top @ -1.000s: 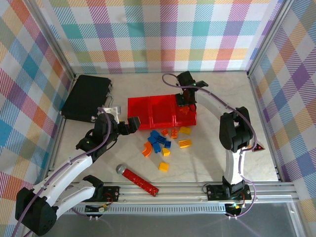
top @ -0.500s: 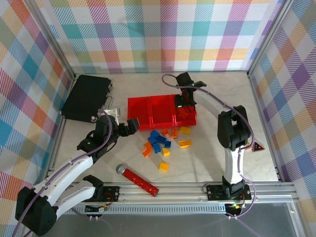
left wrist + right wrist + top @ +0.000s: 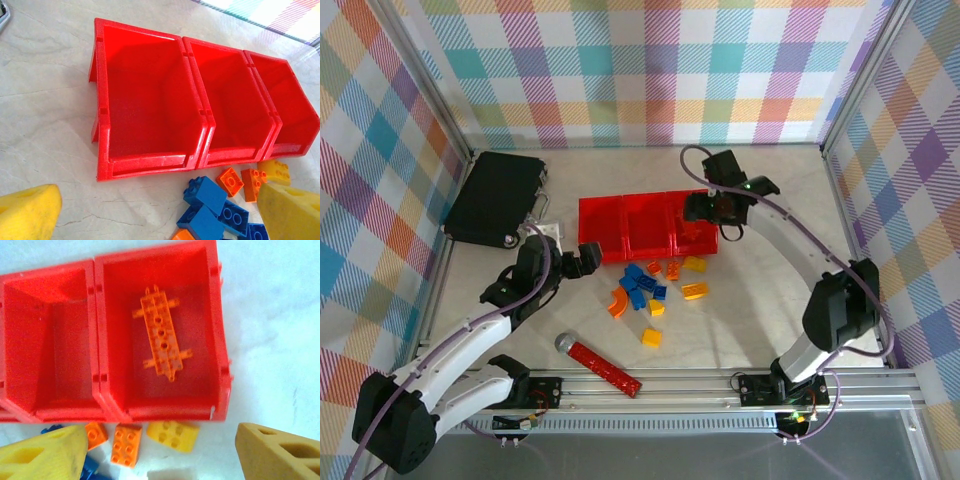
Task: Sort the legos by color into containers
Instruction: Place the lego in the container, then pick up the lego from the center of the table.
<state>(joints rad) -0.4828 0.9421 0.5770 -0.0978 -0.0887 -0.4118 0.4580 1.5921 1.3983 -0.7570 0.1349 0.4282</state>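
The containers (image 3: 600, 215) are three joined red bins in mid-table. A long orange lego (image 3: 162, 335) lies flat in the right-hand bin (image 3: 97, 330), below my right gripper (image 3: 162, 460), which is open with nothing between its fingers. That gripper (image 3: 705, 208) hovers over the tray's right end. Loose legos lie in front of the bins: a blue cluster (image 3: 640, 285), a curved orange one (image 3: 617, 303), and yellow ones (image 3: 651, 338). My left gripper (image 3: 582, 257) is open and empty, just left of the pile. The left and middle bins (image 3: 145, 100) are empty, with blue legos (image 3: 207, 195) near my left gripper (image 3: 160, 220).
A flat black case (image 3: 495, 197) lies at the back left. A long red studded bar (image 3: 603, 364) with a grey round end rests near the front rail. Checked walls close in the table on three sides.
My right gripper's jaws have opened, and the long orange lego now lies in the right bin. The right arm's elbow has swung out to the right. The left gripper barely moved.
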